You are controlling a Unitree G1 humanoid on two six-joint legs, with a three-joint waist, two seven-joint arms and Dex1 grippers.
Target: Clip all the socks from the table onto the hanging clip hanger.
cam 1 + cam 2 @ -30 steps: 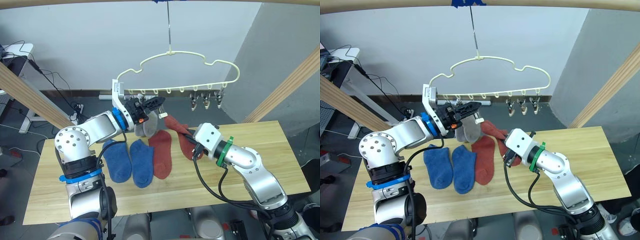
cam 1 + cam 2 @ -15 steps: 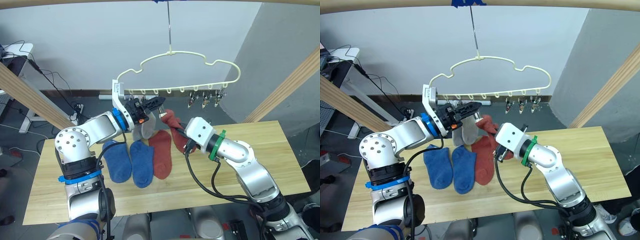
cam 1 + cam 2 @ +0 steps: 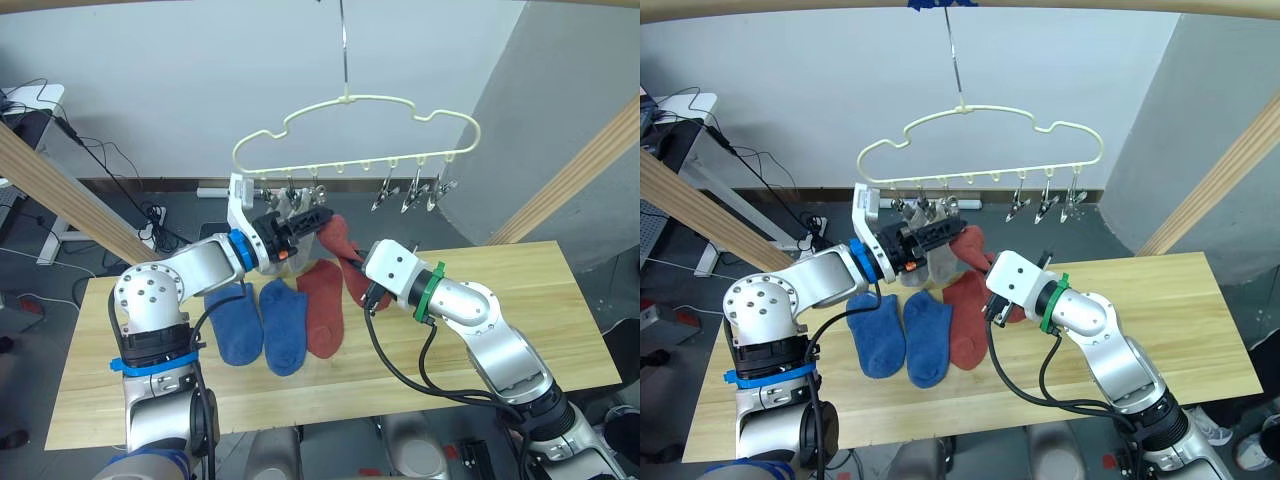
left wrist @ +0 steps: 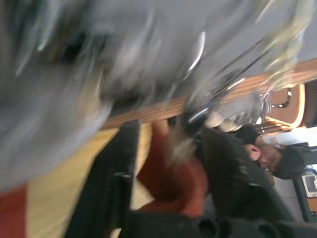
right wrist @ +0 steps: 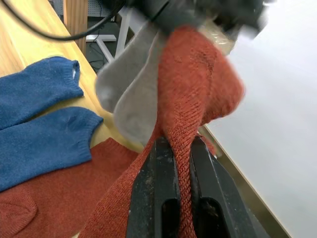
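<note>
Rust sock (image 3: 974, 247): lifted off table (image 3: 1200, 330), now pinched by right gripper (image 5: 179, 163), held up to left gripper (image 3: 945, 232), whose fingers open near its top; clipping pending.

The left eye and right eye views look forward and down from the head, from a moderate distance. Both cover the surface (image 3: 520, 330), the clip hanger (image 3: 355, 130) above it and both arms. The right wrist view looks along the right end effector (image 5: 181, 163), very close to a rust red sock (image 5: 190, 89). The left wrist view faces the same sock (image 4: 168, 173) at close range and is heavily blurred.
</note>
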